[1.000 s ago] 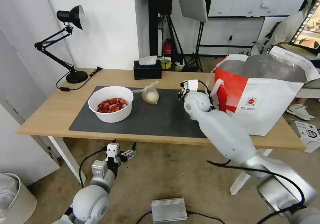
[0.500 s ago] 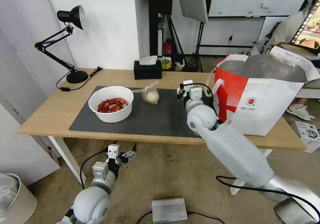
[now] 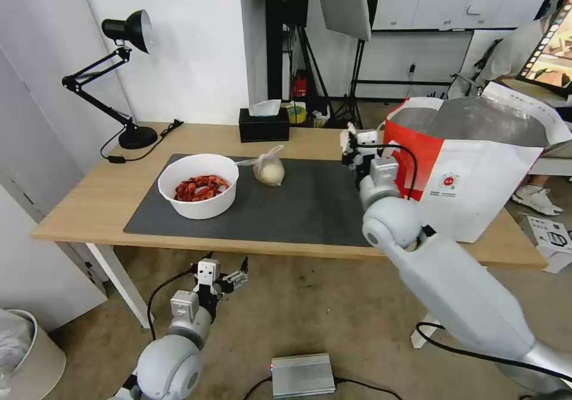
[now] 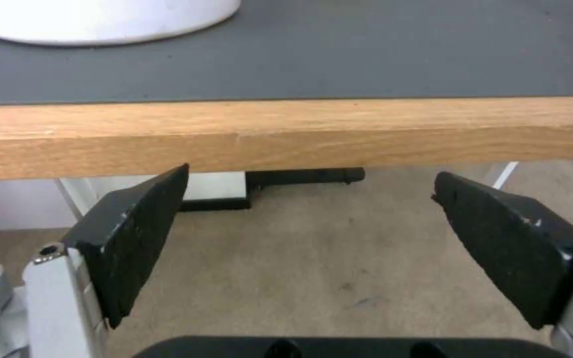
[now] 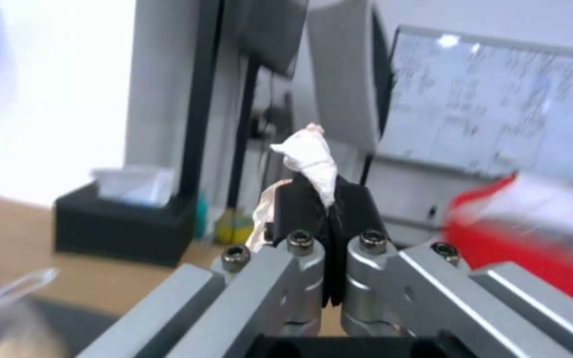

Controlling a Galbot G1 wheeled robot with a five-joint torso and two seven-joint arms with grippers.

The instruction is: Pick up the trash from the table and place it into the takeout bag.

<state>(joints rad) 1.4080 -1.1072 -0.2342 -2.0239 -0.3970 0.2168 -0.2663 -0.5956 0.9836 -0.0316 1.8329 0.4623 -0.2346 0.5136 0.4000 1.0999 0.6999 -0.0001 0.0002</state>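
Observation:
My right gripper [image 3: 351, 143] is raised above the table [image 3: 107, 191] beside the takeout bag's [image 3: 476, 191] red side, shut on a crumpled white tissue [image 5: 310, 159] that sticks out past its black fingers [image 5: 300, 204]. On the dark mat [image 3: 286, 209] stand a white bowl [image 3: 198, 184] of red shells and a knotted clear bag [image 3: 269, 169] with a pale lump. My left gripper [image 3: 223, 276] hangs open below the table's front edge [image 4: 286, 134], with nothing between its pads [image 4: 134, 233].
A black tissue box [image 3: 263, 124] sits at the table's back edge and a black desk lamp [image 3: 119, 78] at the back left. A grey power box [image 3: 302, 374] lies on the floor. A bin [image 3: 24, 352] stands at the lower left.
My right gripper has lifted off the mat with the tissue and swung right toward the takeout bag. The left arm has barely shifted.

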